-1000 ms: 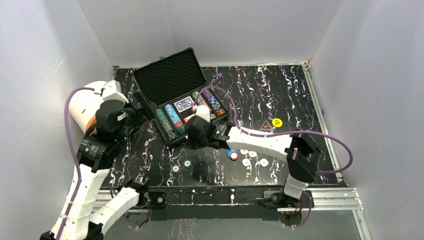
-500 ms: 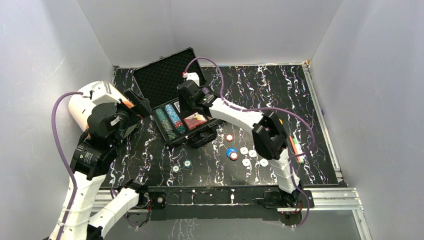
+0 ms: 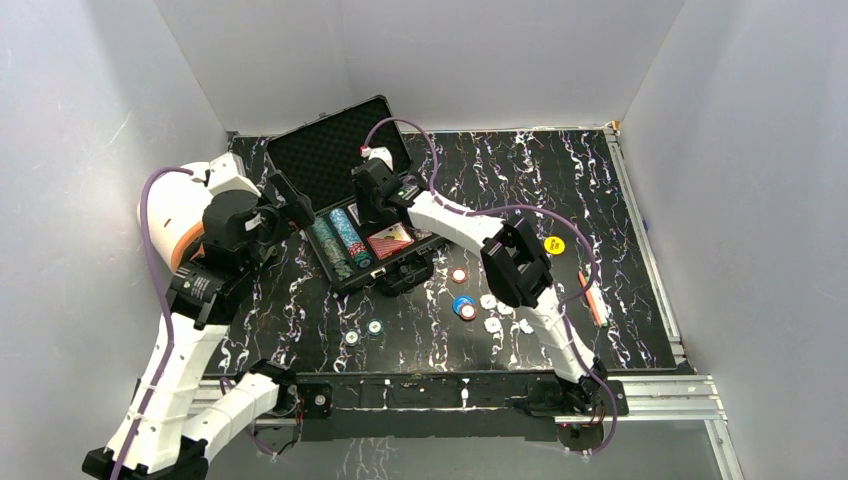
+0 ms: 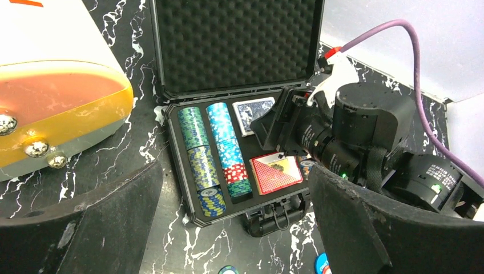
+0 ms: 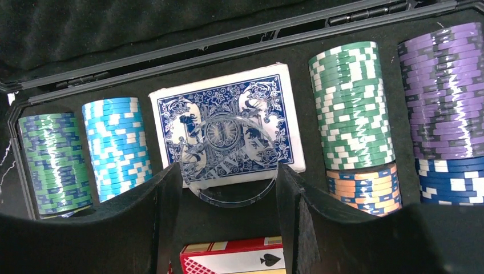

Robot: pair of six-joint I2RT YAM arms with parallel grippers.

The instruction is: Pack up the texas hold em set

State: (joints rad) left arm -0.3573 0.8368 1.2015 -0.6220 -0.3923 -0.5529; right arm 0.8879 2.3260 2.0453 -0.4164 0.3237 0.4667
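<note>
The black case (image 3: 335, 150) lies open at the back left, its foam tray filled with rows of poker chips (image 4: 200, 154). A blue card deck (image 5: 228, 123) and a red one (image 4: 276, 172) lie in the tray's middle slots. My right gripper (image 5: 228, 194) hangs over the tray, shut on a clear round disc (image 5: 228, 165) just above the blue deck. Left of the case, my left gripper (image 4: 237, 228) stands open and holds nothing. Loose chips (image 3: 462, 308) and a yellow button (image 3: 554, 244) lie on the table.
A big white-and-orange cylinder (image 3: 175, 215) lies against the left wall beside my left arm. A thin orange-green pen (image 3: 592, 298) lies at the right. Two more chips (image 3: 362, 332) sit near the front edge. The case's handle (image 4: 274, 220) faces the table's front.
My right gripper has travelled from the case's front edge to above the tray near the blue deck, with the disc in it. The left arm has shifted slightly.
</note>
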